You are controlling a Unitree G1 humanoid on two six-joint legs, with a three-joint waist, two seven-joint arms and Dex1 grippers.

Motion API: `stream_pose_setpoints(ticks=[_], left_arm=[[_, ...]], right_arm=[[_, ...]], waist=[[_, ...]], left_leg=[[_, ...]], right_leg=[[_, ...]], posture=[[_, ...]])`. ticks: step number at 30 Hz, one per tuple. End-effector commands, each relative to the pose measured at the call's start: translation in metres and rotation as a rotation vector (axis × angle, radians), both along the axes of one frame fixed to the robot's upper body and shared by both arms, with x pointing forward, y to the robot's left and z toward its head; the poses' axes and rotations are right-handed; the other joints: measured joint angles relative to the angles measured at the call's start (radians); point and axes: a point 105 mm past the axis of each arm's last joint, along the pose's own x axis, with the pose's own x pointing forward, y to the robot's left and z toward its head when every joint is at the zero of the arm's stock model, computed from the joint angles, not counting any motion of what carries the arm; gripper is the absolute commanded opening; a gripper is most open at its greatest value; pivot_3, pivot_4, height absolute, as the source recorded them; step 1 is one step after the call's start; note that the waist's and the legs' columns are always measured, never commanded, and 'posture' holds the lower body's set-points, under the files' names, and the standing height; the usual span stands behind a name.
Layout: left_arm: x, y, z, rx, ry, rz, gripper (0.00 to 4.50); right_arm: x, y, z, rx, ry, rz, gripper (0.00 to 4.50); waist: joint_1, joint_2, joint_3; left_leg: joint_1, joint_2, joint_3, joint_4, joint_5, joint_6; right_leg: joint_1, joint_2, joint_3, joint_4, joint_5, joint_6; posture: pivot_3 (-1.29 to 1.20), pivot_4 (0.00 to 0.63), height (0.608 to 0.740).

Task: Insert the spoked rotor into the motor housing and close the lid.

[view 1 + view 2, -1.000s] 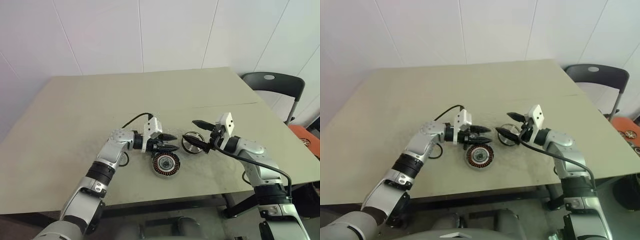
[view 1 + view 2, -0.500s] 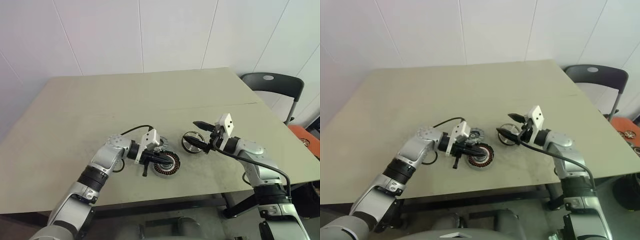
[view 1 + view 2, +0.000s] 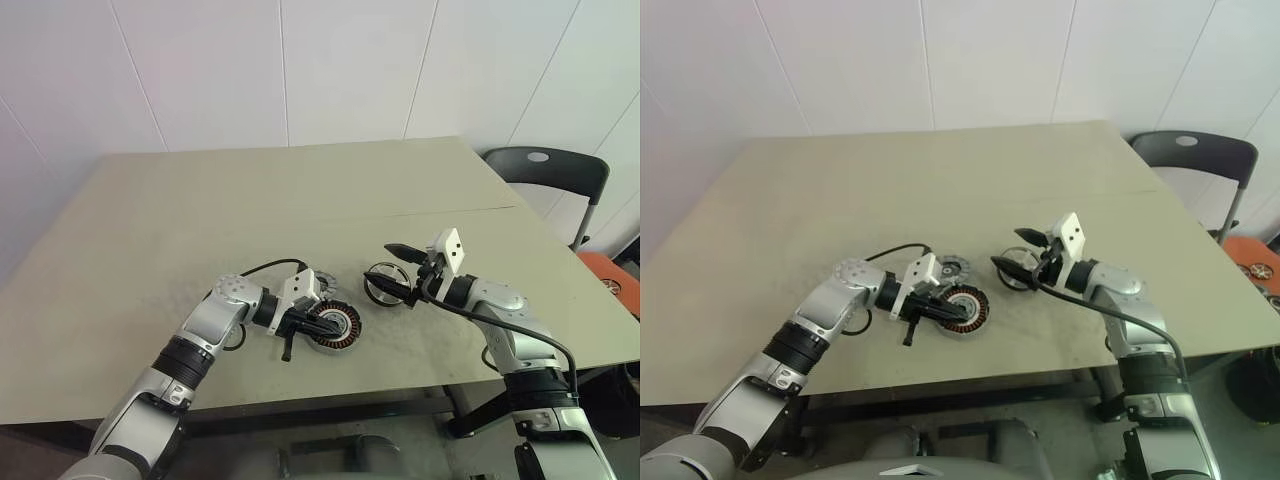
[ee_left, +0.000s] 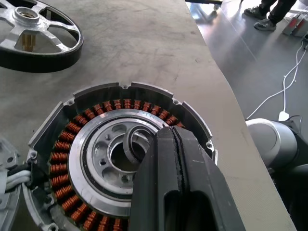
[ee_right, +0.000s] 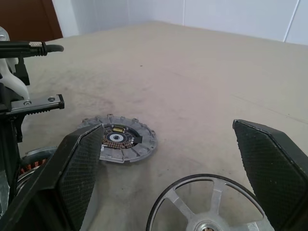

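The motor housing (image 3: 336, 326), a dark disc with copper windings around a silver hub, lies near the table's front edge. My left gripper (image 3: 322, 322) is shut on the rim of a small thin metal ring. Its fingertips (image 4: 169, 137) sit over the housing (image 4: 101, 159) at the edge of the hub's centre hole. The lid (image 3: 954, 266), a flat grey disc, lies just behind the housing. The spoked rotor (image 3: 380, 284) lies flat to the right. My right gripper (image 3: 398, 270) hovers open just above the rotor (image 5: 211, 207), which lies below the gap between its fingers (image 5: 79, 168), with the lid (image 5: 120, 139) beyond.
The beige table (image 3: 200, 220) has a seam running across its right half. Its front edge passes close to the housing. A dark chair (image 3: 545, 165) stands off the right corner. A person's feet (image 4: 269, 12) and a white cable (image 4: 284, 82) are on the floor beyond the table.
My left gripper has shut and dropped from just behind the housing onto its hub, tilting downward. This uncovered the lid behind it. The right gripper has not moved.
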Motion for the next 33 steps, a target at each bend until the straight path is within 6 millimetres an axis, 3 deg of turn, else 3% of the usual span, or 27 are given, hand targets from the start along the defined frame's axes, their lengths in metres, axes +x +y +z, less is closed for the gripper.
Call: stream_pose_setpoints(ticks=[1,13,23,33], left_arm=[[0.005,-0.002,0.004,0.013,-0.056,0.002,0.03],[0.008,-0.001,0.005,-0.002,-0.057,0.018,0.03],[0.031,0.011,0.005,-0.001,-0.122,0.135,0.03],[0.038,0.017,0.006,0.002,-0.135,0.166,0.03]], right_arm=[[0.004,0.000,0.018,0.017,-0.073,-0.004,4.50],[0.006,-0.001,0.016,0.013,-0.066,-0.010,4.50],[0.008,-0.001,0.013,0.001,-0.067,-0.016,4.50],[0.010,-0.002,0.013,-0.003,-0.070,-0.014,4.50]], waist=[[0.000,0.000,0.000],[0.000,0.000,0.000],[-0.001,0.000,0.000],[0.000,0.000,0.000]], left_leg=[[0.000,0.000,0.000,0.000,0.000,0.000],[0.001,0.000,0.000,0.001,0.000,0.000],[0.002,0.000,0.000,0.003,0.000,0.000],[0.000,0.001,0.000,0.001,0.000,0.000]], right_leg=[[0.000,0.000,0.000,0.001,0.000,0.000],[0.000,0.000,0.000,0.003,-0.001,0.001],[0.000,0.000,0.000,0.005,-0.002,0.001],[-0.002,0.000,0.000,0.004,0.000,0.000]], posture=[[0.00,0.000,0.740],[0.00,0.000,0.740],[0.00,0.000,0.740],[0.00,0.000,0.740]])
